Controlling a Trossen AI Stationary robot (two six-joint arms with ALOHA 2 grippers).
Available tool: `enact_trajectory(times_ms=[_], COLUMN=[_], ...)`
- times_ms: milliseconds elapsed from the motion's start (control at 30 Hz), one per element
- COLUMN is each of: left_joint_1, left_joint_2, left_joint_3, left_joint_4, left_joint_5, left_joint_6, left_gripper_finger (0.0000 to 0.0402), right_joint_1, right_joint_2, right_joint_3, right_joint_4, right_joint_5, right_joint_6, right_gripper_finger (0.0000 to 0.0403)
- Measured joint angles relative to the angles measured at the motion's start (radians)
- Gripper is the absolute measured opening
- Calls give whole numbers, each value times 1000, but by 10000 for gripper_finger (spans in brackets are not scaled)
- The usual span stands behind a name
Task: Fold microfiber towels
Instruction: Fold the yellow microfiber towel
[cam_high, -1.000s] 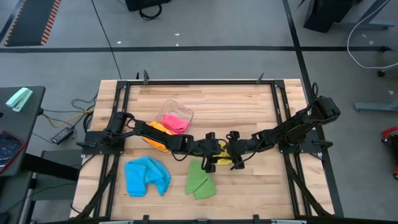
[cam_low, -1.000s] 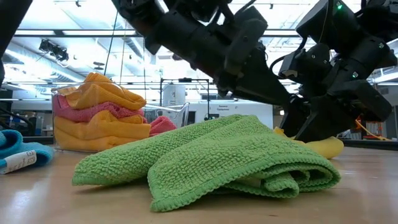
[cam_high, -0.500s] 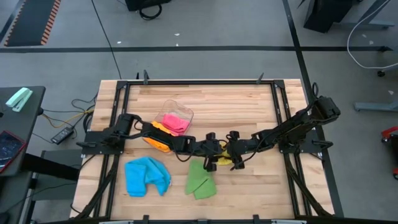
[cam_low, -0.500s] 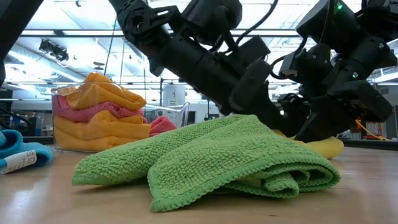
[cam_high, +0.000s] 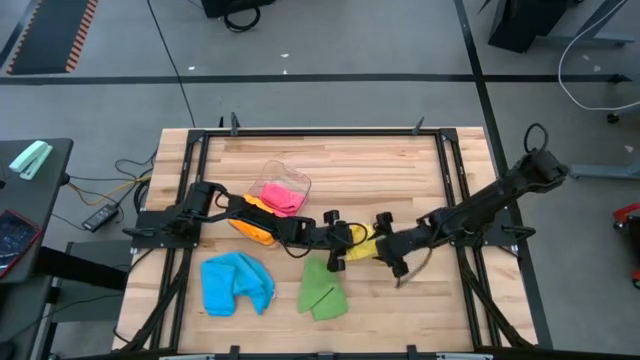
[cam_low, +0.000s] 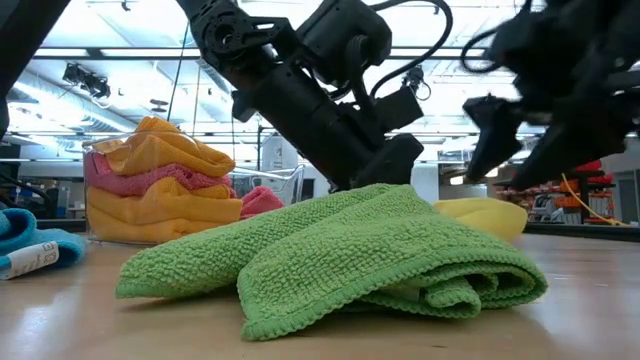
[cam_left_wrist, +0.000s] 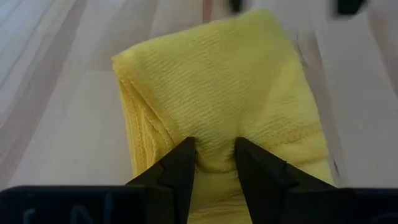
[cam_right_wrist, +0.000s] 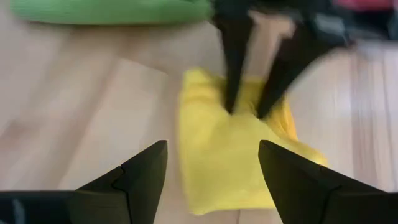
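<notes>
The wooden desk (cam_high: 330, 160) carries everything, and the yellow microfiber towel (cam_high: 362, 246) near its middle serves as the landmark. Largest of the cloths, the blue towel (cam_high: 236, 283) lies crumpled well to the left of the yellow one and nearer the front edge; the green towel (cam_high: 320, 290), loosely folded, sits just in front of the yellow one, probably set aside as done or waiting. The clear plastic tub (cam_high: 272, 203) stands behind and left of it, holding orange and pink towels, apparently as the store for finished pieces. The yellow towel itself lies folded into a thick pad on the desk. The left arm stretches low across the desk from the left, and its end effector (cam_left_wrist: 211, 163) has its fingers part open at the yellow cloth, seemingly to take hold of the fold. The right arm reaches in from the right with its wrist angled down; its end effector (cam_right_wrist: 211, 180) hangs just beside the towel, fingers spread wide and holding nothing.
</notes>
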Motion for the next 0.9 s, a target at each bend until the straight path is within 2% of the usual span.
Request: enact_trajectory(times_ms=[200, 333, 433, 633, 767, 900], left_joint_1=[-2, -2, -2, -1, 0, 0], left_joint_2=[-11, -20, -22, -24, -24, -24], left_joint_3=[1, 0, 0, 0, 0, 0], left_joint_4=[-62, -88, -92, -116, -121, -122], left_joint_5=[-1, 0, 0, 2, 3, 3], left_joint_6=[6, 7, 15, 15, 16, 16], left_gripper_finger=[119, 115, 115, 113, 110, 113], right_joint_1=[121, 157, 162, 152, 155, 155], right_joint_2=[27, 84, 118, 216, 284, 342], right_joint_3=[-22, -48, -48, -34, -1, 10], right_joint_4=[62, 108, 142, 195, 195, 211], right_joint_5=[128, 137, 180, 236, 380, 466], right_joint_6=[-129, -146, -167, -331, -421, -533], right_gripper_finger=[253, 257, 267, 286, 294, 294])
